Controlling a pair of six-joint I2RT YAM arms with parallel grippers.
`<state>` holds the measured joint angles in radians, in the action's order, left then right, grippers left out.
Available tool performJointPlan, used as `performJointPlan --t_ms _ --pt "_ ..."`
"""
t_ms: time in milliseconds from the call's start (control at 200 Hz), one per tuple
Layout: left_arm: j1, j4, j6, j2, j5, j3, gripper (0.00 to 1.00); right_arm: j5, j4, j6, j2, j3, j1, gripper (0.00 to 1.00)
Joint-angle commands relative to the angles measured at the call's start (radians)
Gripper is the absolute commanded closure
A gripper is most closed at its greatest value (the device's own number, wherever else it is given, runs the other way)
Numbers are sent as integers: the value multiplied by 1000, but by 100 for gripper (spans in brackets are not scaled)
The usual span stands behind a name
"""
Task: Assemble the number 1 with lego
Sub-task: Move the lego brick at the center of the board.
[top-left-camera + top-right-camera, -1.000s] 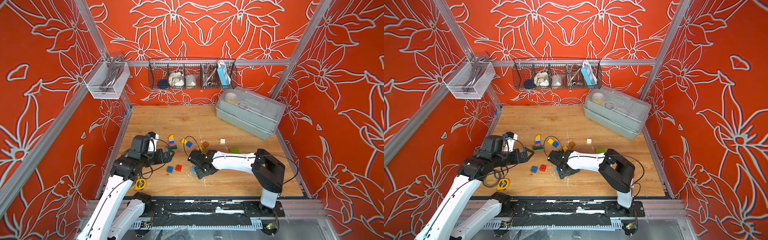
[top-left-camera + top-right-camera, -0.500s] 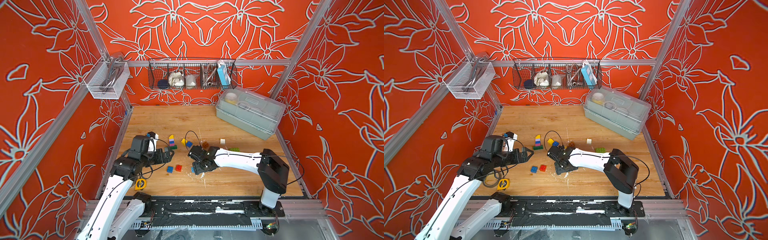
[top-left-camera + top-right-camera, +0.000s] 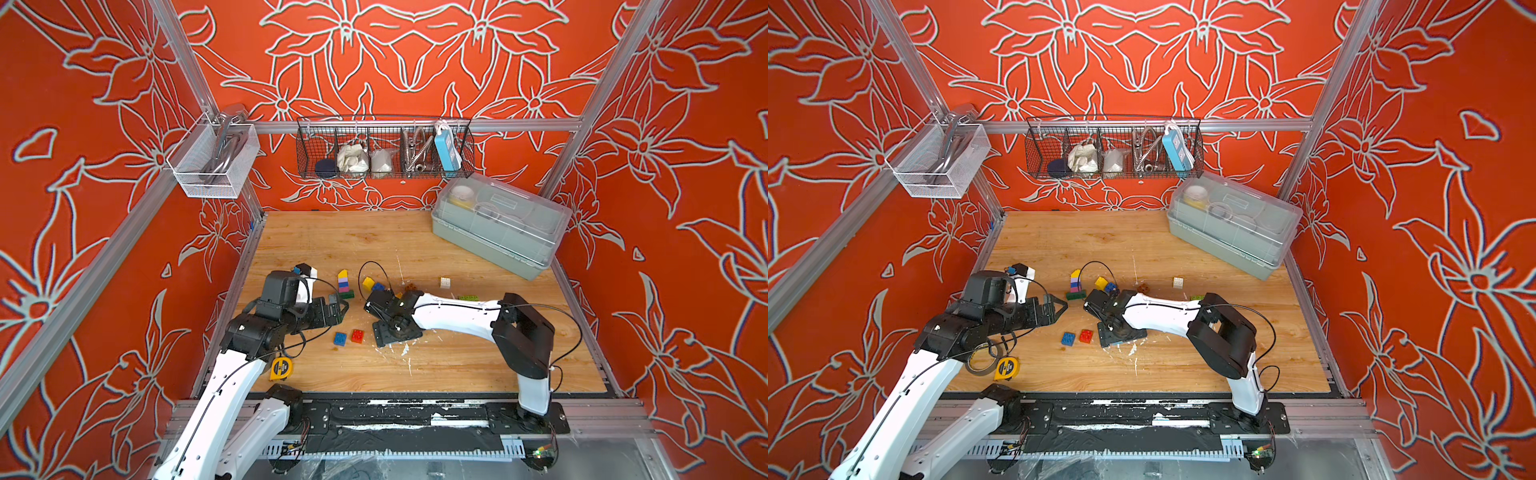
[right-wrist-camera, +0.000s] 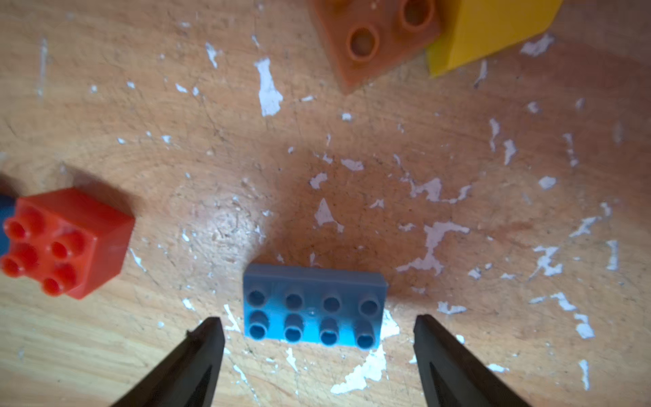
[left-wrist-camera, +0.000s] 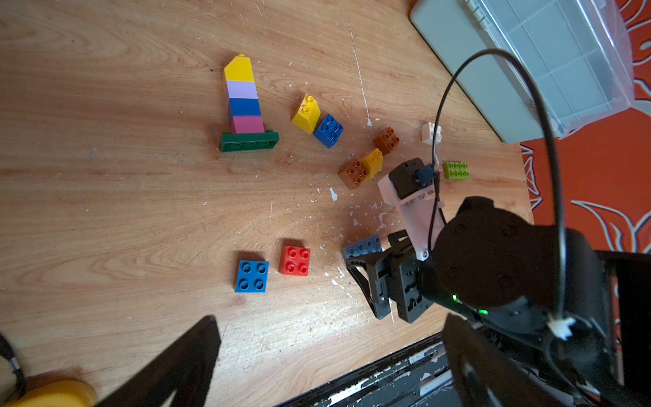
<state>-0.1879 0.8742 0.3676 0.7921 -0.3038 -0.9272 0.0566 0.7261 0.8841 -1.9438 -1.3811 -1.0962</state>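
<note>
Both arms' jaws gape wide and empty, the right gripper (image 4: pixel 317 319) straddling a flat light-blue studded plastic brick (image 4: pixel 311 306) at lower centre, apparently lining up a grasp, while the left gripper (image 3: pixel 1059 308) hovers aside.

orange-red walls (image 3: pixel 407 62) with white outlined flowers close in three sides, framed by aluminium posts (image 3: pixel 183 62). under the left gripper (image 3: pixel 337 309) and the right gripper (image 4: pixel 317 318) lies a pale wooden table (image 3: pixel 374 245), scratched, with white flecks (image 4: pixel 269 88) thickest around the right gripper. a black wire basket (image 3: pixel 307 158) hangs on the back rail, high above and well beyond the left gripper. a white mesh basket (image 3: pixel 208 183) hangs on the side wall nearest it. a clear lidded box (image 3: pixel 498 232) sits well beyond the right gripper, in the far corner. a yellow tape measure (image 3: pixel 281 368) lies on the near side of the left gripper. the light is even, the shadows soft.
</note>
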Motion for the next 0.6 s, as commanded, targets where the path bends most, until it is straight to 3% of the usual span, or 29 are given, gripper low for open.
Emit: performJointPlan --t_ms 0,170,490,596 --pt "1 3 2 -5 -14 0 1 35 45 57 -26 -15 -8 11" --pt "1 3 2 -5 -16 1 1 12 8 87 -33 9 -9 12" --pt "0 3 1 -4 -12 2 1 22 -4 105 -62 6 -6 29" --pt "0 3 2 -2 -12 2 1 36 4 115 -63 5 -1 30"
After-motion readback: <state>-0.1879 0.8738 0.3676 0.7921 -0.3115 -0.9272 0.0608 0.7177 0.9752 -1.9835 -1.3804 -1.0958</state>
